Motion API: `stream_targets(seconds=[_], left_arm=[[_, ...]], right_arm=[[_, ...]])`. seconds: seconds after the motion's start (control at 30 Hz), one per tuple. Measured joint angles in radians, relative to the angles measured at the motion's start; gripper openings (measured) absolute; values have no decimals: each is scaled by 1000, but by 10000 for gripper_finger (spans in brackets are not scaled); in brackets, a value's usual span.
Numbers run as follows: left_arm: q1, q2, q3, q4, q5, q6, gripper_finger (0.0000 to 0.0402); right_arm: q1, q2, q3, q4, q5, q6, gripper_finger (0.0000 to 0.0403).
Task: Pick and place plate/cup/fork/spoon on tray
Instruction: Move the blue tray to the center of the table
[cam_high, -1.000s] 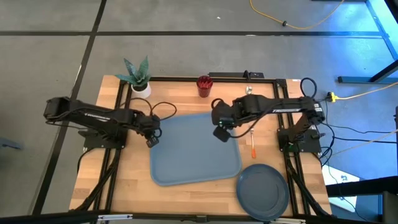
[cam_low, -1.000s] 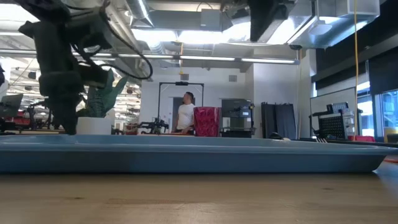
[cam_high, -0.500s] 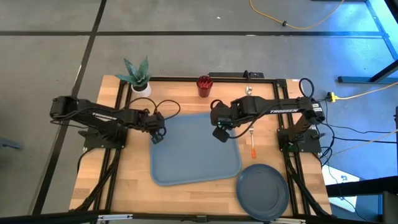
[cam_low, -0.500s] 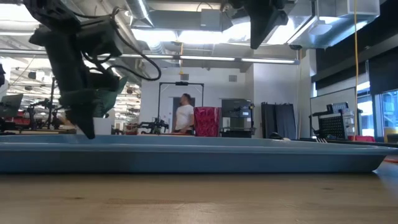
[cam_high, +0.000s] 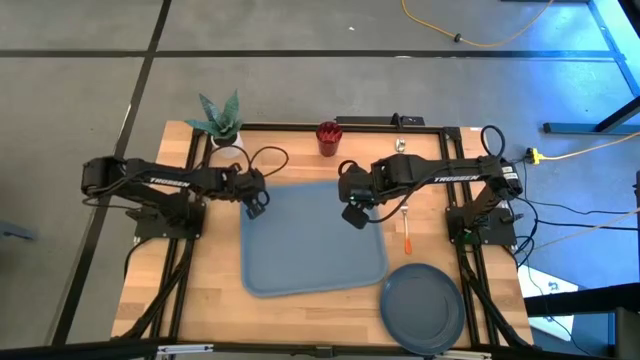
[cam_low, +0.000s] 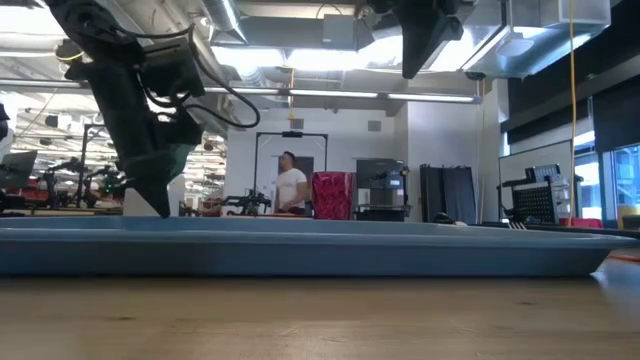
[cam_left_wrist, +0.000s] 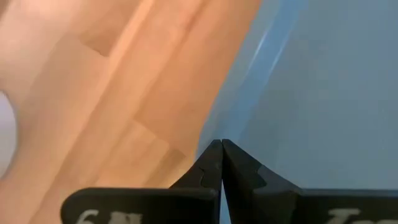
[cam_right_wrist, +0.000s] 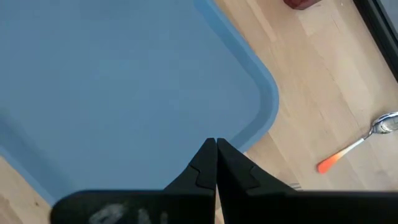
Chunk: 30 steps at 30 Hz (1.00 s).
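Starting on the left: your left gripper (cam_high: 256, 207) sits right at the tray's (cam_high: 310, 270) far left corner, fingers pressed together, holding nothing. The tray is bare, so nothing's been placed yet as far as I can tell.

Your right gripper (cam_high: 354, 213) hangs over the tray's far right part, also pinched closed and empty. The cup (cam_high: 328, 137) is just past the tray's far edge, so I'd guess that's the pick. You'll need to spread the fingers before dropping around it, and come straight down so you don't knock it over.

Further right, the fork (cam_high: 406, 227) lies just beside the tray's right edge, the spoon (cam_high: 399, 148) is up near the far table edge, and the plate (cam_high: 421, 308) rests off the tray's near right corner.

Lift clear of the tray's raised rim when carrying; there's plenty of open room in the middle, so don't crowd the corners
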<state>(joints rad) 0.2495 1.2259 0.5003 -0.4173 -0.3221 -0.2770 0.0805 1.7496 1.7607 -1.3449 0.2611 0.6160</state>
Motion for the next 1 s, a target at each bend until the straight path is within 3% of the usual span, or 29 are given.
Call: stream_targets(seconds=[0.5,0.6,0.73,1.0], left_arm=[[91,0,-1,93,-10,104,0],[92,0,5,82,39,104,0],[65,-37,37,73,200,100,0],[52,25,38,17,190,97,0]], right_arm=[[1,0,0,2,30,0,3],[1,0,0,2,31,1,3],[1,0,0,2,27,2,3],[0,0,0,8,31,-21,3]])
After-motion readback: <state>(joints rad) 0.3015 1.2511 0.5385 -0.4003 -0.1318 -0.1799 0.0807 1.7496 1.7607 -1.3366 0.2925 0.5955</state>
